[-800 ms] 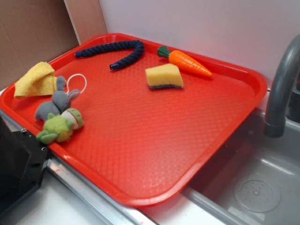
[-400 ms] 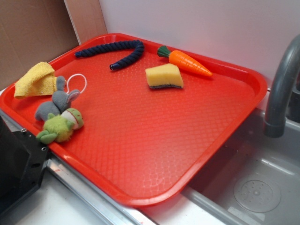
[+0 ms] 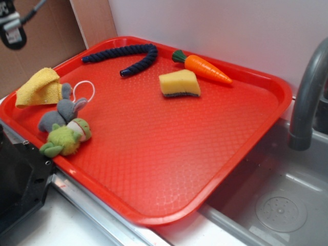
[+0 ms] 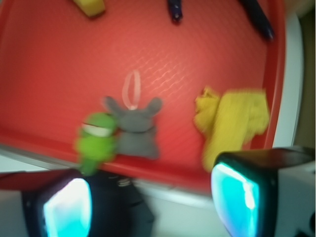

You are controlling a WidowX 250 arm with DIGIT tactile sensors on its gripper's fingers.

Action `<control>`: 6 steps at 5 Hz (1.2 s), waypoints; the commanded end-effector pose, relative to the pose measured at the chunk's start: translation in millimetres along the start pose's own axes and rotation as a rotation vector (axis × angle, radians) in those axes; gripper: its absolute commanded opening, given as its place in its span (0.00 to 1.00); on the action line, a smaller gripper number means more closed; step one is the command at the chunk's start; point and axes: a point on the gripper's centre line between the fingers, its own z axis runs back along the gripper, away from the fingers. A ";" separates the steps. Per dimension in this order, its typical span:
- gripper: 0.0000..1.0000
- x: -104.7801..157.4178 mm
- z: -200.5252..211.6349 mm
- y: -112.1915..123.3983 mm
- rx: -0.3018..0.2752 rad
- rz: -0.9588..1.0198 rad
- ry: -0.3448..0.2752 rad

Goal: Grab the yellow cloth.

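The yellow cloth (image 3: 38, 87) lies crumpled at the far left corner of the red tray (image 3: 169, 169), against the raised rim, with the grey plush rabbit (image 3: 60, 111) just beside it. The gripper (image 4: 150, 200) hangs above the tray's near-left edge, its two fingers (image 4: 236, 195) spread wide with nothing between them. The tray's middle and near side are bare. On the tray: one cloth, two plush toys, the rabbit and a green one (image 3: 65, 138) touching it, one blue rope (image 3: 125, 55), one yellow sponge (image 3: 179, 83), one toy carrot (image 3: 205, 68). A sink (image 3: 277, 200) lies past the right rim
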 end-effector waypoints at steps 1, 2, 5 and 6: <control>1.00 4.5 5.3 4.9 0.027 -0.001 -0.021; 1.00 4.5 5.3 4.9 0.027 -0.001 -0.021; 1.00 5.9 -74.3 80.2 0.214 -0.221 0.072; 1.00 11.9 -100.6 84.5 0.141 -0.236 0.091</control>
